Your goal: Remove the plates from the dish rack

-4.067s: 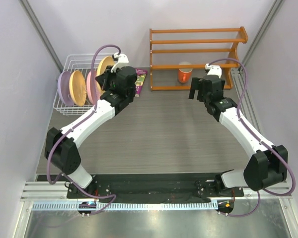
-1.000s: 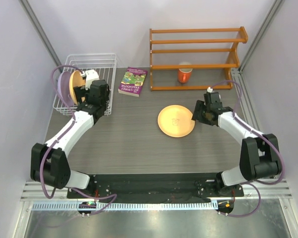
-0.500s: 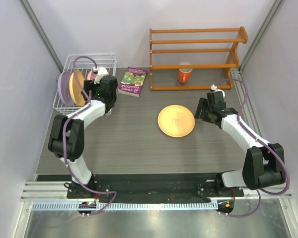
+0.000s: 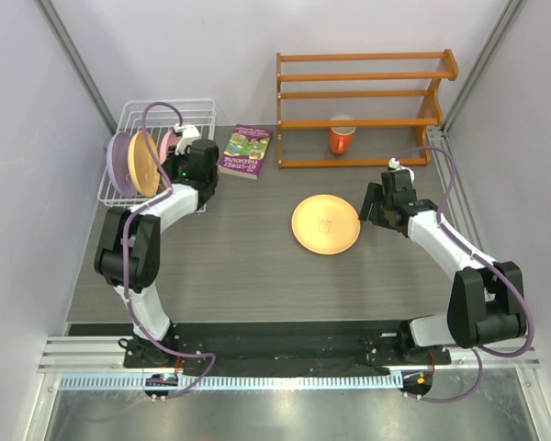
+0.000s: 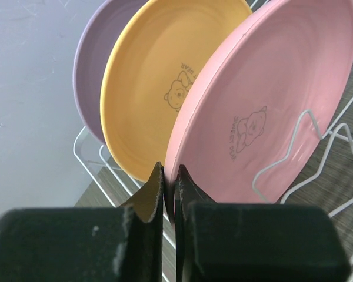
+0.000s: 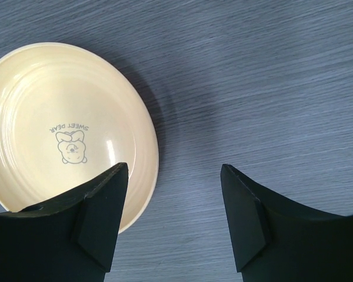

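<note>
left tool (image 5: 169, 178): closed on the lower rim of the pink plate (image 5: 270, 106), with one finger on each face of the edge.
pink plate: stands on edge in the dish rack (image 4: 162, 112), at the right end of the row. It leans slightly, and a small bear print shows on its face.
orange plate (image 5: 156, 88): upright in the rack just behind the pink plate, with the same bear print.
lavender plate (image 5: 89, 76): upright behind the orange plate, at the rack's left side and mostly hidden by it.
dish rack: white wire, at the far left corner of the tabletop (image 4: 257, 266). Its thin dividers show beside the pink plate in the left wrist view.
right tool (image 6: 172, 171): open, jaws wide apart over bare tabletop, gripping nothing. Its left finger overlaps the near edge of the flat plate in the wrist view.
flat plate (image 4: 325, 225): yellow-orange, lies face up on the middle of the tabletop, just left of the right tool.
book (image 4: 245, 151): lies flat between the rack and the wooden shelf (image 4: 367, 92).
orange mug (image 4: 340, 140): on the shelf's bottom level.
</note>
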Tool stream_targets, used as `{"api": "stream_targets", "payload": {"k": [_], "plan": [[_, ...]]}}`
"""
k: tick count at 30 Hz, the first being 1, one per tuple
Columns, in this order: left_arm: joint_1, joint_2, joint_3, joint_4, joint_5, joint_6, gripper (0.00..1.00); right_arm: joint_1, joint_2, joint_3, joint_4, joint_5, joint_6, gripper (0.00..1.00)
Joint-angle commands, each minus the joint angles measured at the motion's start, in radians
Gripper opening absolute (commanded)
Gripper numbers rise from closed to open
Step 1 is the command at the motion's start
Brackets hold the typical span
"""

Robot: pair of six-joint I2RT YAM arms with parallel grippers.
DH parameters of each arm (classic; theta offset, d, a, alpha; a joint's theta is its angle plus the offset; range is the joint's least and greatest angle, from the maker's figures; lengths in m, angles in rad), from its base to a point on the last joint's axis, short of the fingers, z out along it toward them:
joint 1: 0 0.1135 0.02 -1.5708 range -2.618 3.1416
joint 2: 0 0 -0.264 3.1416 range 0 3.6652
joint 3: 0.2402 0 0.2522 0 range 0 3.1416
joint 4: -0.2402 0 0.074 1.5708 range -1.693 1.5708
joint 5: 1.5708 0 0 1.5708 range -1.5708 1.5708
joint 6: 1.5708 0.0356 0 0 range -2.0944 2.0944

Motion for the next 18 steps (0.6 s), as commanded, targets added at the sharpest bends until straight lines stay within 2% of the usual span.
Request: {"api": "stream_targets", "payload": {"k": [1, 5, 7, 13, 14, 16, 18], "plan": [[-0.002, -0.069, 0.025, 0.066, -0.070, 0.010, 0.00, -0.004, 0.011, 0.002, 0.007, -0.004, -0.008, 0.70], [-0.013, -0.090, 0.031, 0.101, -0.103, 0.073, 0.00, -0.004, 0.010, -0.003, 0.007, -0.011, -0.010, 0.70], [-0.027, -0.090, 0.037, 0.168, -0.136, 0.130, 0.00, -0.004, 0.008, -0.004, 0.007, -0.014, -0.010, 0.71], [-0.071, -0.070, 0.045, 0.516, -0.240, 0.464, 0.00, -0.004, -0.015, -0.007, 0.005, 0.002, -0.010, 0.79], [-0.076, -0.069, 0.048, 0.558, -0.260, 0.557, 0.00, -0.004, -0.022, -0.007, 0.001, 0.009, -0.010, 0.81], [-0.096, -0.072, 0.054, 0.672, -0.275, 0.639, 0.00, -0.004, -0.053, -0.006, -0.007, 0.031, -0.013, 0.86], [-0.111, -0.089, 0.066, 0.693, -0.288, 0.690, 0.00, -0.005, -0.088, 0.005, -0.027, 0.066, -0.019, 0.90]]}}
